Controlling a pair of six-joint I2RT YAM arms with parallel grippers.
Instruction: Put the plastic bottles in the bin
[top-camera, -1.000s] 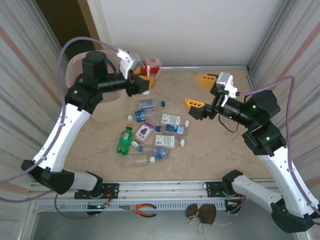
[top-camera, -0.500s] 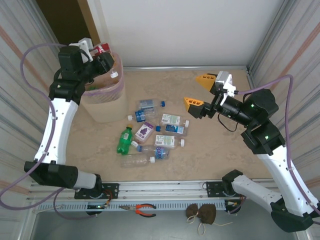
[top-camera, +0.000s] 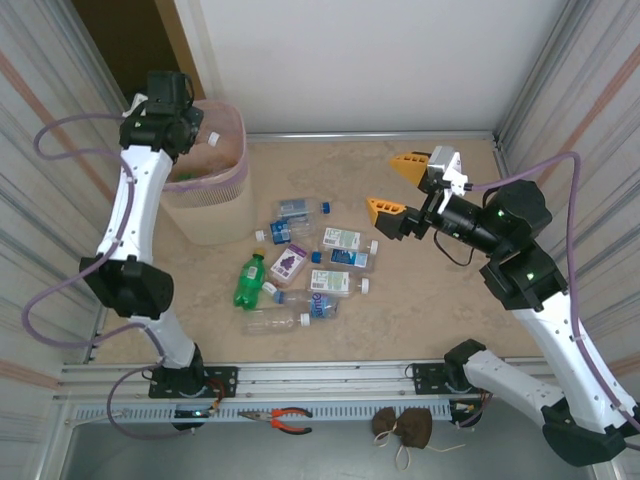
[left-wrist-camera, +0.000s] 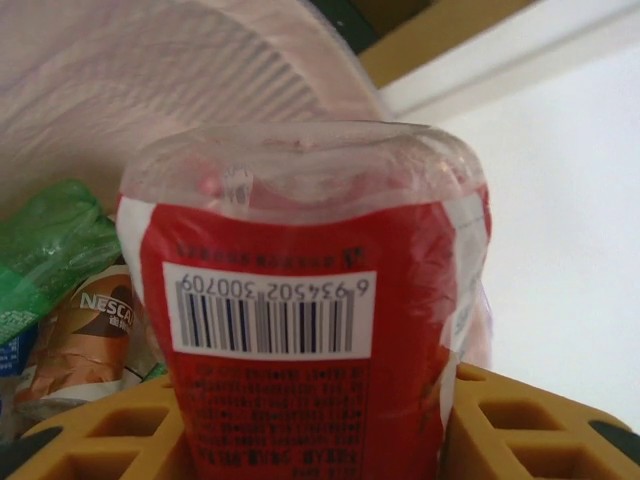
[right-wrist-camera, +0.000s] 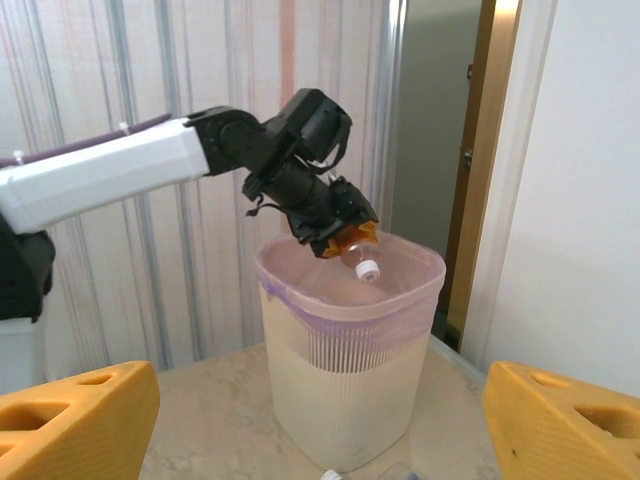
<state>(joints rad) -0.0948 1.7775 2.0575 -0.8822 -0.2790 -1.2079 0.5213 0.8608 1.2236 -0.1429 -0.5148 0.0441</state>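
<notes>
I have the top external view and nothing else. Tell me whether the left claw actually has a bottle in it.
Observer: Yes. The left wrist view shows a red-labelled bottle clamped in the left claw.
Operator: Tell me where it hangs relative to the bin.
Observer: In the right wrist view it is over the bin's open mouth, tilted, with its white cap pointing down at about rim level.
Operator: Report what lies below it.
Observer: The left wrist view shows a green bottle and a brown-labelled bottle inside the bin.
</notes>
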